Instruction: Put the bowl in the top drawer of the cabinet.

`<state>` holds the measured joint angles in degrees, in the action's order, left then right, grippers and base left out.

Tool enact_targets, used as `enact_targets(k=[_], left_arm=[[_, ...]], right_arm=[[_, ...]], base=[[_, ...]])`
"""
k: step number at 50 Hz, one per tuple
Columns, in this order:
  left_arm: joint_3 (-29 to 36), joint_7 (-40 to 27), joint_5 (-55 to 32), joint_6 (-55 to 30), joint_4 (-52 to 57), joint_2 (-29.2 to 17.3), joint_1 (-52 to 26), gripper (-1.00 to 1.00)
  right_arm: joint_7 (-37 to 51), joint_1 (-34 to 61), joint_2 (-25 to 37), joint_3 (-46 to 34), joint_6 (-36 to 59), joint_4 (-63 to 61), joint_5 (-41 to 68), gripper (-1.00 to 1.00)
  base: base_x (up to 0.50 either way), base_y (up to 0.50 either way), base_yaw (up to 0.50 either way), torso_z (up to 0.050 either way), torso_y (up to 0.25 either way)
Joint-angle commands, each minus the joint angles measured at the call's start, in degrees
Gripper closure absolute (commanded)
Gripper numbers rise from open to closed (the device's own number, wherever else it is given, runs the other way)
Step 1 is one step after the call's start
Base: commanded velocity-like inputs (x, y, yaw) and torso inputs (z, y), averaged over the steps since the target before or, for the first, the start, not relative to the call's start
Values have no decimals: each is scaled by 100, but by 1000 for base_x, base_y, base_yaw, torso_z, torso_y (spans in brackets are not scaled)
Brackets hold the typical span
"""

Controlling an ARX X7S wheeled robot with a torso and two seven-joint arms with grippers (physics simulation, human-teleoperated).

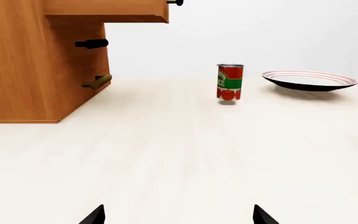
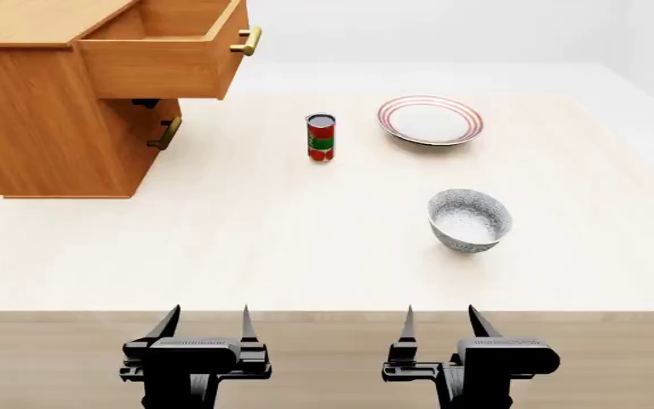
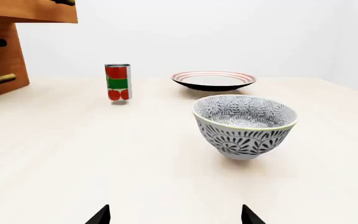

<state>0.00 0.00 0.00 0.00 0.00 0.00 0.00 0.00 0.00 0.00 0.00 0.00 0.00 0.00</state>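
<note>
Bowl [image 2: 469, 221]: sitting upright on the table [image 2: 259, 247], right of centre, nearer the right arm, well apart from the cabinet [image 2: 43, 128]
Drawer [image 2: 163, 55]: top one is hanging pulled out, open and looking empty from the head view; lower one is showing shut
Left gripper [image 2: 208, 328]: fingers spread, holding nothing, hovering at the near table edge
Right gripper [image 2: 441, 328]: fingers spread too, holding nothing, facing the bowl, not touching it
Others: can [image 2: 320, 136] and plate [image 2: 429, 119] are standing farther back, between bowl and cabinet side, not blocking much
Done: drawer opening looks finished
Left: reaching for the bowl, gripping it, lifting, carrying across to the drawer, lowering in, letting go
Progress: early; bowl is not yet being touched
</note>
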Motion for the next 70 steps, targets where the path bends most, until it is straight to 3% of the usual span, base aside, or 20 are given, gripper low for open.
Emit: enact_targets(k=[1,13,70], left_arm=[[104,-111,-87,-8,-2,-90,-7,-100],[336,-321,-274,-22,-34,-283,-56,-100],[732,-652,-855,-270,73,-689,-111,-100]], right_arm=[[119,15,86,-117,3,13,87,-100],[354,53,278,-382,23,24,245,-100],[766,130,663,-787,249,-72,761,-100]], base=[[0,0,0,0,0],[0,56,0,0,0],[0,345,0,0,0]])
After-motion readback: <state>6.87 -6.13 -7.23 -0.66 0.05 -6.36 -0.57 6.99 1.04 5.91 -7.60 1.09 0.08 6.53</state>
